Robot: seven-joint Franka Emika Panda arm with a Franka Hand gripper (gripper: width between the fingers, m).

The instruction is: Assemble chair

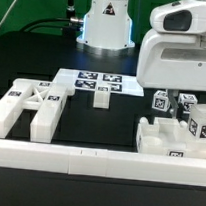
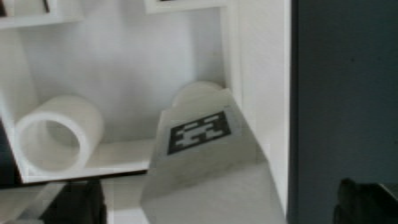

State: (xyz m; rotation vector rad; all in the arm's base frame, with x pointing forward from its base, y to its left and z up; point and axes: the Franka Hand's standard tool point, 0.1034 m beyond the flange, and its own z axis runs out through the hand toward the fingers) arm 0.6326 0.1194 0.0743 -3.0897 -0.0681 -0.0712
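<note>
The chair lies in loose glossy white parts. An X-braced side frame lies at the exterior view's left. The chunky seat block sits at the right, with small tagged cubes behind it. My gripper hangs low over those right-hand parts, its white hand filling the upper right. In the wrist view a tagged white chair part stands between my dark fingertips, with a gap on each side. A hollow white round socket lies beside it. My gripper is open.
The marker board lies at the middle back with a small white piece at its front edge. A long low white border rail runs along the front. The robot base stands behind.
</note>
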